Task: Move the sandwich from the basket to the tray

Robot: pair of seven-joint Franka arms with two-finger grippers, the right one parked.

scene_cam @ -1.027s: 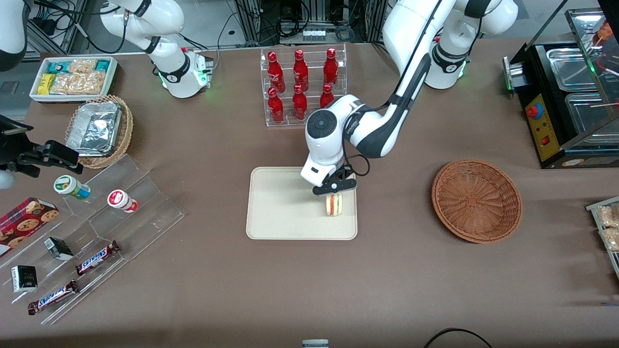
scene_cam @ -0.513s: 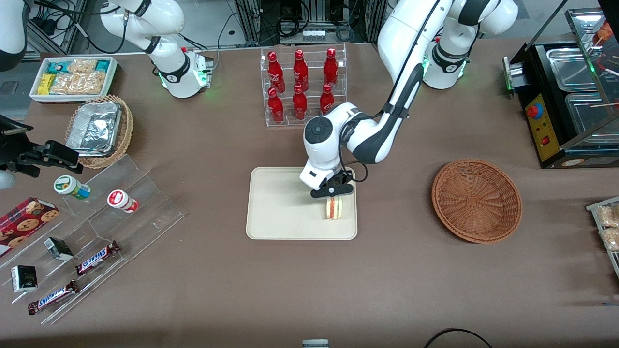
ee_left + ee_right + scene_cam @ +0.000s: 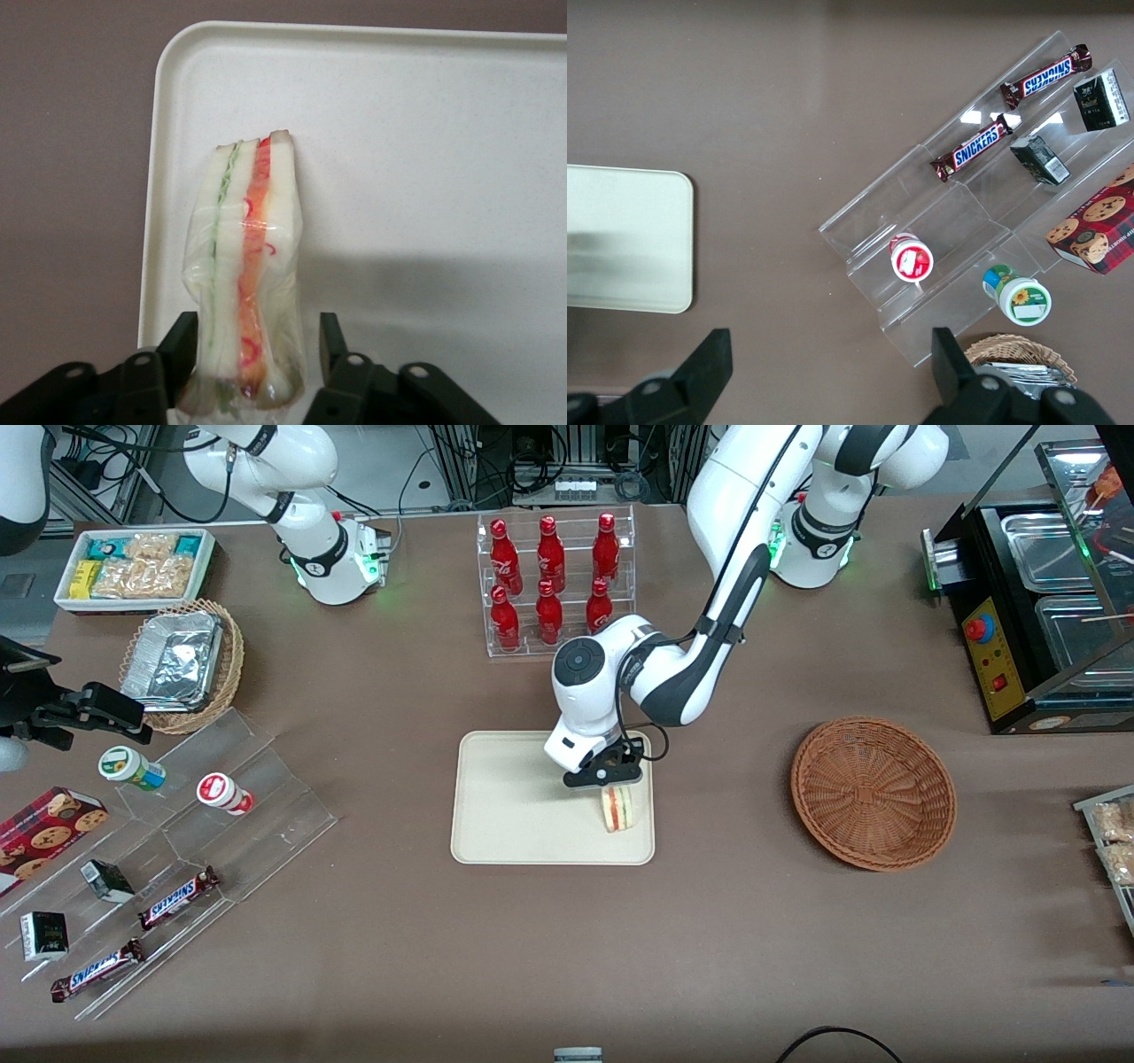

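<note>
From my station, the cream tray point(image 3: 496, 797) lay mid-table, nearer the front camera than the rack of red bottles point(image 3: 549, 584), and most of its surface was bare. Over the tray's edge toward the working arm's end, the left arm's pincer point(image 3: 607, 779) hung low. The sandwich point(image 3: 618, 808) stood on its edge directly under it, leaning a little and already inside the rim. The wrist camera gave me the better look. The wrapped sandwich point(image 3: 246, 266) rested on the tray point(image 3: 425, 133) close to one rounded corner, with its green and red layers facing the lens. The pincer point(image 3: 252, 341) straddled its thick end. One of the fingers point(image 3: 182, 341) sat against the wrap, while the other stood just clear of it with a sliver of tray showing between, so I read the pincer as open and no longer squeezing. Farther toward the working arm's end, the reddish-brown basket point(image 3: 873, 793) sat on the table point(image 3: 709, 939) with nothing in it. I judged the carry done and the release in hand. The next move called for a straight lift, with the fingers kept apart so neither snagged the wrap. I thought a sideways drag could tip the leaning wedge over or nudge it toward the rim.
</note>
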